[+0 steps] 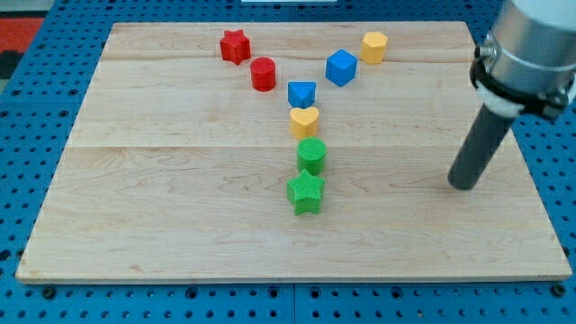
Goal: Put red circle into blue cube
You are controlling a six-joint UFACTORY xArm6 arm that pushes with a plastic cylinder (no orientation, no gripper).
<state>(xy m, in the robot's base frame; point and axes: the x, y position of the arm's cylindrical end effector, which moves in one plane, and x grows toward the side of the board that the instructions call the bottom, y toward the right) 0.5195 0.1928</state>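
Observation:
The red circle (263, 74) stands near the view's top, left of centre. The blue cube (341, 67) stands to its right, with a gap between them. My tip (463, 184) rests on the board at the view's right, far from both, lower than the blue cube and well to its right. The dark rod rises from it up to the right.
A red star (235, 46) sits up-left of the red circle. A blue triangular block (301, 94), a yellow heart (304, 121), a green circle (311, 156) and a green star (305, 193) run down the middle. A yellow hexagon (374, 46) sits up-right of the blue cube.

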